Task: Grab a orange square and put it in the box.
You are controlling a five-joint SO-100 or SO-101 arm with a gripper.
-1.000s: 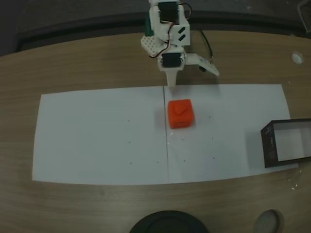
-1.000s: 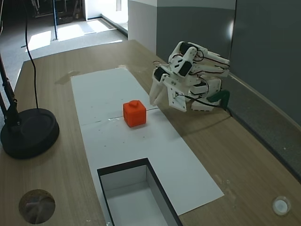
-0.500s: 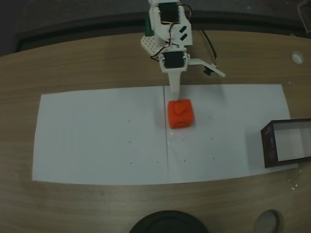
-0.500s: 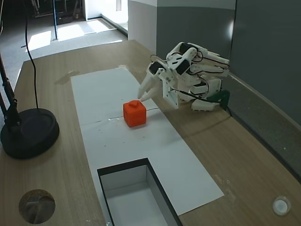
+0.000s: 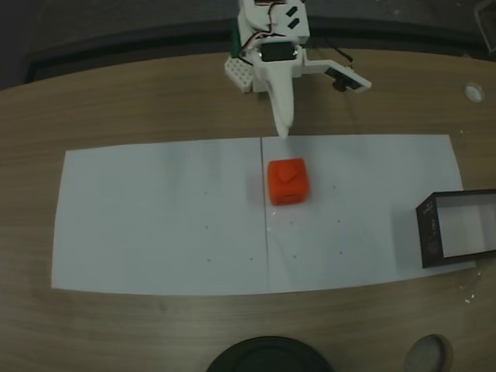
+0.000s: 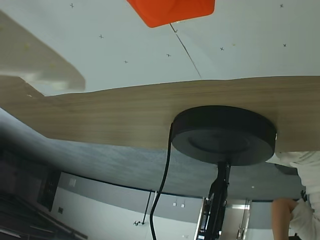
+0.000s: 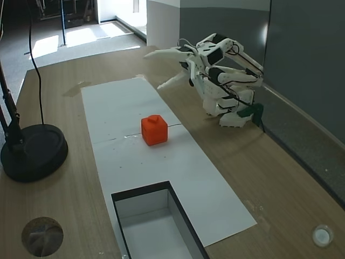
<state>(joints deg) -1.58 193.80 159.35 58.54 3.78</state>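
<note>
Orange-red cube (image 5: 288, 181); white paper sheet (image 5: 155, 217); wood-grain brown table (image 5: 139, 101); black-walled box (image 5: 457, 227), pale floor; white tool (image 7: 160, 69).

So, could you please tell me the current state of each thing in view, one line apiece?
Orange square: upright on the white paper, nub on top, not held.
Box: open-topped, nothing inside it as far as seen.
Gripper: fingers spread open, raised above the table, holding nothing.
Lamp base: resting on the table.
</note>
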